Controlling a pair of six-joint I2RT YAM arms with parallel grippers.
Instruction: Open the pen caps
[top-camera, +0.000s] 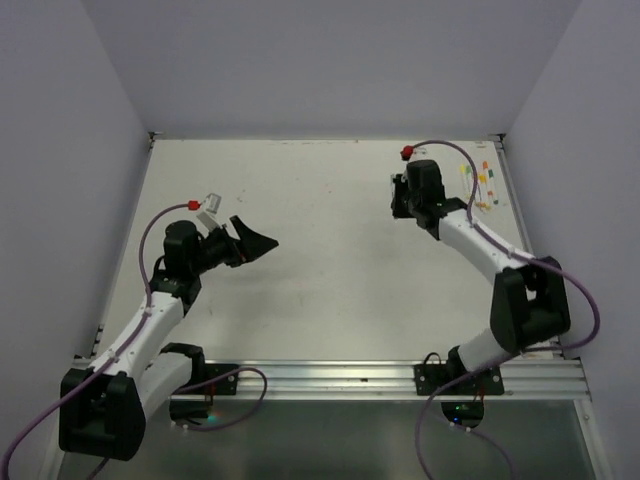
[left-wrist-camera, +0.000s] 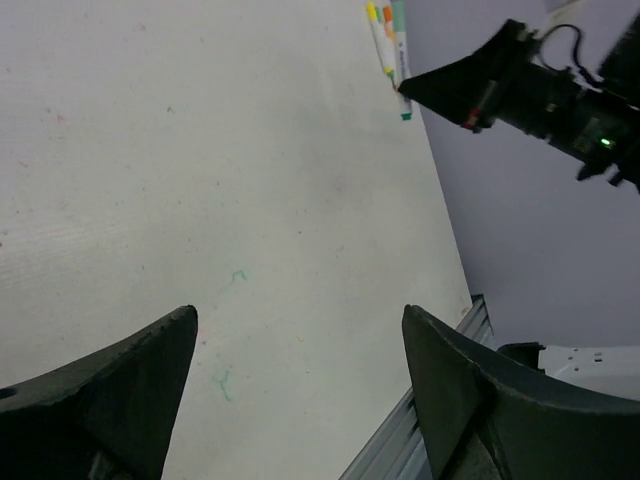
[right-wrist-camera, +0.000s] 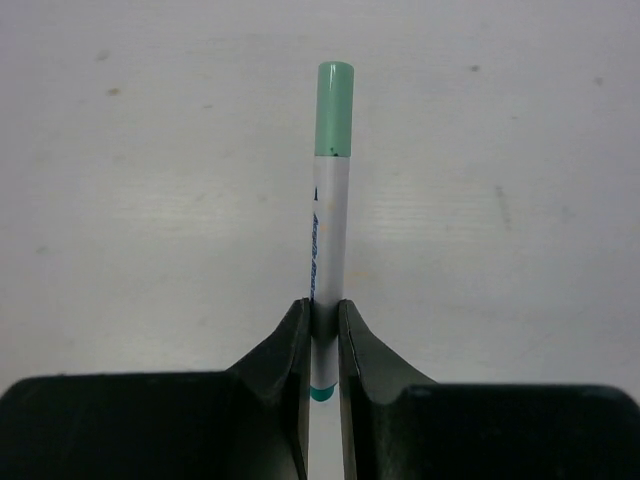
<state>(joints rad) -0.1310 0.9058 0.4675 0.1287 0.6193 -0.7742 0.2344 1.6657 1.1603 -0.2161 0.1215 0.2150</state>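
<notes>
The right end effector (right-wrist-camera: 322, 312) is clamped on a pen (right-wrist-camera: 327, 230). Its two fingers (right-wrist-camera: 290, 340) press against the white barrel low down, close to the teal end that peeks out below them. The green cap (right-wrist-camera: 335, 110) sits on the far end of that pen, seated on the barrel and well clear of the fingers. Behind the pen is the white desk (right-wrist-camera: 130, 200); the wrist view does not show whether the pen touches it.

From above, the right arm reaches toward the far right part of the desk, and the held pen is too small to make out there. The other pens (top-camera: 481, 183) lie in a loose cluster near the far right corner, just right of that arm's wrist. Their yellow, green and orange caps show only as specks.

The left end effector (left-wrist-camera: 299, 315) is open, its fingers wide apart with nothing between them. It hangs over the left middle of the desk, well apart from the right one. Its camera looks across to the right end effector, where the green-capped pen crosses the fingertips, with a yellow-capped and an orange-capped pen just beside it in that view. Faint green marks (left-wrist-camera: 235, 275) dot the desk below
</notes>
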